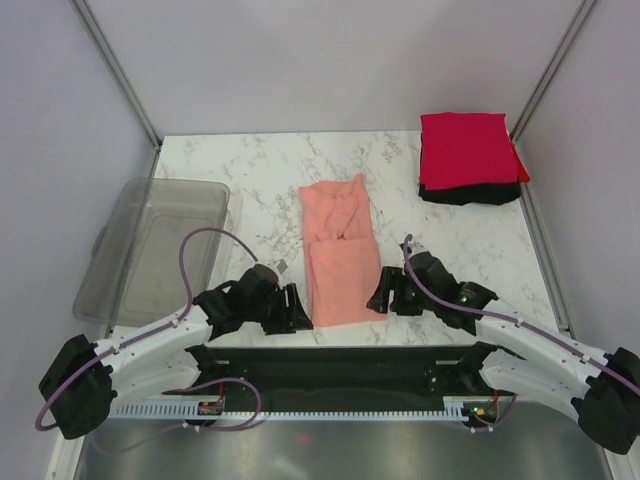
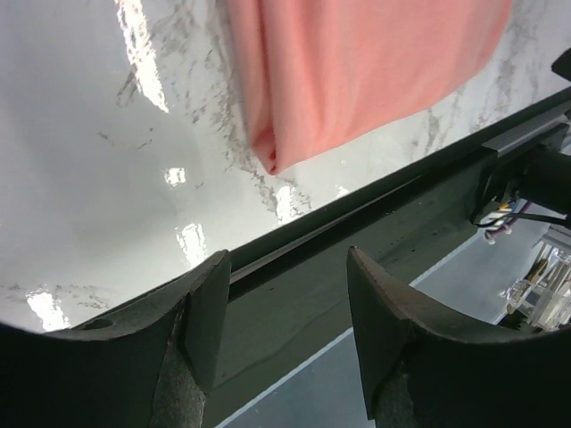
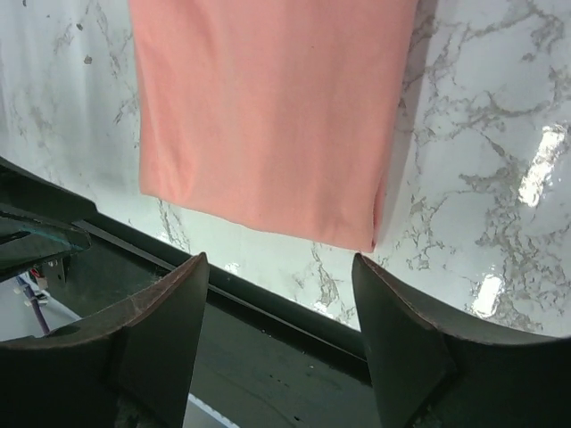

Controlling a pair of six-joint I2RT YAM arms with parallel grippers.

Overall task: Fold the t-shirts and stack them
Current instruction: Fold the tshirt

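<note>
Folded salmon-pink cloth t-shirt point(image 1: 340, 255) laid on white marble bench point(image 1: 240, 170), left pincer point(image 1: 300, 308) and right pincer point(image 1: 378, 296) seen beside its near hem, both spread wide, nothing gripped

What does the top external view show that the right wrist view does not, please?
Only the top view: the red and black folded stack at the far right, the grey tub at the left, the left arm and right arm. Only the right wrist view: the right gripper close up, jaws apart and empty. Both: the salmon-pink t-shirt lying folded on the marble table.
</note>
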